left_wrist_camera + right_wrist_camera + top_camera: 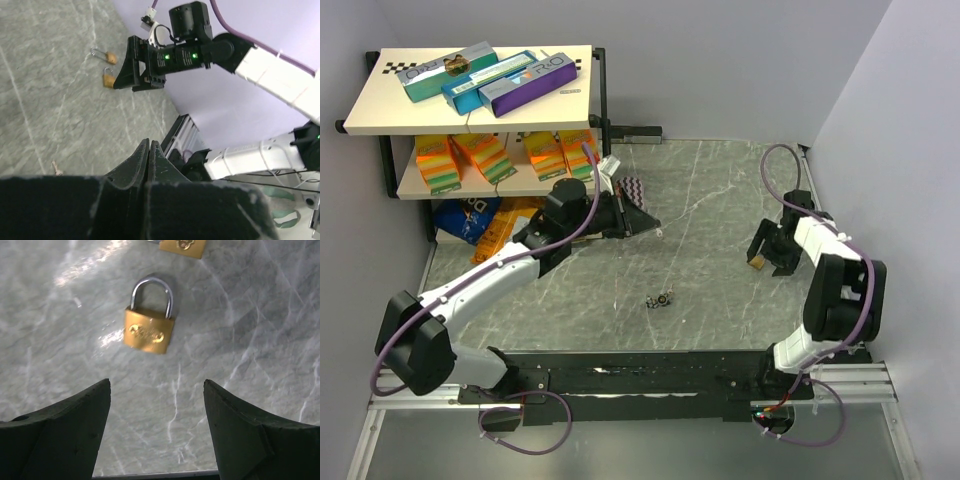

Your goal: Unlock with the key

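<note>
Right claw (156,385) gapes just beside the padlock (149,331); left claw (149,142) shut, empty. Risk — key (660,299) lies well apart from padlock, unheld; closing may skid the padlock.

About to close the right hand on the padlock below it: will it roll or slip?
Unlikely to roll: the padlock lies flat on its broad face. Shiny metal on the smooth table may skate if nudged. Looks solid, probably rigid.

robotics test cell: marble-patterned counter (720,200) enclosed by plain partition walls (740,60), aluminium frame rail (865,385) at near edge, shelf (380,105) of boxed goods (480,155).
</note>
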Controlling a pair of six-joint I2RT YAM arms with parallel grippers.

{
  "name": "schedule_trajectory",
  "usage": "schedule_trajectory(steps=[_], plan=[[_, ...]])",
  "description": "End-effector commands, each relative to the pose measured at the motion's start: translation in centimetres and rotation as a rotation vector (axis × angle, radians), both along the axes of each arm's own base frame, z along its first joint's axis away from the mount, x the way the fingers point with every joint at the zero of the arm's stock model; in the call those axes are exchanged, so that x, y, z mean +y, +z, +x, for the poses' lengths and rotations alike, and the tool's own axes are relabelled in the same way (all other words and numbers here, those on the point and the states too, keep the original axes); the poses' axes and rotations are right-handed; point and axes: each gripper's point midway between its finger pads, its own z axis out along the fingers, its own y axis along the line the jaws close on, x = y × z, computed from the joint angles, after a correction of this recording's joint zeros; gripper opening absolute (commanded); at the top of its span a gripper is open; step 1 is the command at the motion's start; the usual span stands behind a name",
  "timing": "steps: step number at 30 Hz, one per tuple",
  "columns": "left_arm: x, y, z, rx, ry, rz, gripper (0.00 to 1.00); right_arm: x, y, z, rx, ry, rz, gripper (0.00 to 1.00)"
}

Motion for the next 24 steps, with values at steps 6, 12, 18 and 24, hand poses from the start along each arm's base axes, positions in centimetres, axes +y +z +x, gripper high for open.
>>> schedule_trajectory(steps=[6,12,18,24], plan=[[1.7,2.3,-0.5,-0.109,0.004,0.077,0.01,-2.5,-1.5,2.7,0.008,-0.076,-0.098,0.75],[2.7,2.3,-0.3,-0.111,0.026,0.1,0.01,-2.7,-2.2,3.6,0.006,-0.09,-0.124,0.72],[2.7,2.1,0.0,-0.104,0.021,0.113,0.01,-1.6,-2.3,4.6,-0.01,-0.071,-0.114,0.72],[2.6,2.1,0.1,-0.1,0.019,0.115,0.01,-1.2,-2.9,4.7,0.021,-0.023,-0.165,0.69]])
